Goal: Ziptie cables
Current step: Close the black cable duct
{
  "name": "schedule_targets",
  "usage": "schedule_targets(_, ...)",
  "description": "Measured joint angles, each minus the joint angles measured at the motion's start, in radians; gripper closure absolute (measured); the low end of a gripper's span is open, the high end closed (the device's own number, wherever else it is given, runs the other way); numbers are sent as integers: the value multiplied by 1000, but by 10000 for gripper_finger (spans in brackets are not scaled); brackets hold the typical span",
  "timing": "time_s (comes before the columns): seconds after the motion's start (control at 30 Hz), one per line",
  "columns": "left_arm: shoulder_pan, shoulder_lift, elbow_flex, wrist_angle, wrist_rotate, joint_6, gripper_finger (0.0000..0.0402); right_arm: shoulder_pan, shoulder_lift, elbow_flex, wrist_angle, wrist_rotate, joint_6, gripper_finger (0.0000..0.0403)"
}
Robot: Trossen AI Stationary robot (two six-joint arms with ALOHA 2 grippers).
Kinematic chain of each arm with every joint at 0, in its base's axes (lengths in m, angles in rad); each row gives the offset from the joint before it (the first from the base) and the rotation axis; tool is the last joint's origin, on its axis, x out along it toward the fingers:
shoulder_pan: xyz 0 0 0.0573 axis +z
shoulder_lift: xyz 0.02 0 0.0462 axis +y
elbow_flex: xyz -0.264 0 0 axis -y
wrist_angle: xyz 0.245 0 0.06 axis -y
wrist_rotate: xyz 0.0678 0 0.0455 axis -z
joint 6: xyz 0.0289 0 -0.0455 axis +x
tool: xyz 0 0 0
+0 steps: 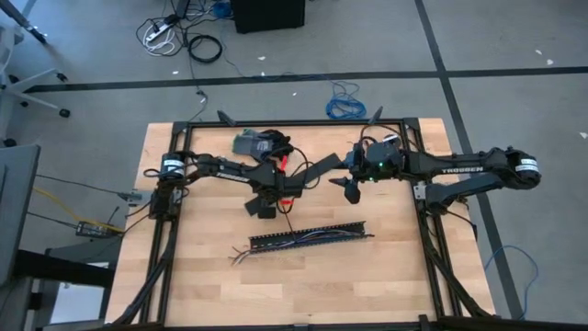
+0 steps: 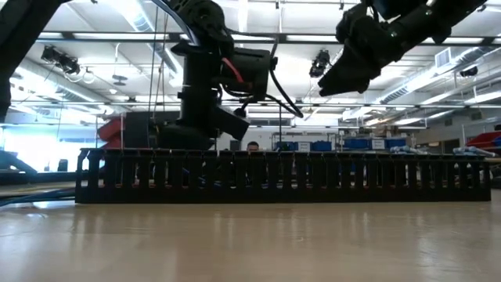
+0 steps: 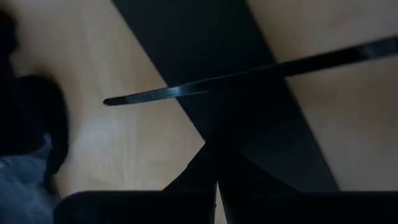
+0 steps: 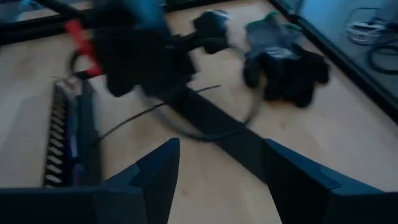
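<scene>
Cables (image 1: 303, 238) lie left-to-right at lower centre, just below the left end effector (image 1: 265, 208) clenched on a ziptie (image 3: 186, 91), nearer than the released right end effector (image 1: 350, 191).

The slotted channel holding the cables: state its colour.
Black. The slotted channel shows best in the high view, lying on the light wooden table.

Black slotted channel (image 1: 310, 235), multicoloured cables (image 1: 246, 255)

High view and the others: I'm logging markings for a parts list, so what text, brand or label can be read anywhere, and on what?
"TROSSEN", faint white letters on the dark right arm in the high view.
The small label on the grey and black gloves: too blurred to read.
Signs in the room behind the long black slotted channel: too small to read.
</scene>
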Motion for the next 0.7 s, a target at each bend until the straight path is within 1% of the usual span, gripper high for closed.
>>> schedule_targets(0.07, -18, 0, -1, -1, -3, 30, 401, -33, -16, 0, -44, -13, 0, 187)
schedule_targets(0.17, -43, 1, -1, -9, -40, 75, 401, -96, -24, 0, -108, -121, -5, 190)
schedule_targets(0.23, -59, 1, -1, -19, -69, 104, 401, -135, -15, 0, -119, -194, -69, 192)
schedule_targets(0.3, -78, 3, -1, -35, -96, 128, 401, -165, 7, 0, -111, -242, -163, 194)
schedule_targets(0.4, -100, 0, -3, -47, -135, 129, 401, -205, 44, 0, -74, -259, -270, 199)
schedule_targets(0.53, -105, -35, -8, -64, -119, 38, 401, -263, 118, 0, -15, -257, -334, 208)
schedule_targets(0.7, -104, -164, -6, -54, -121, -44, 401, -321, 243, 0, 129, -256, -333, 214)
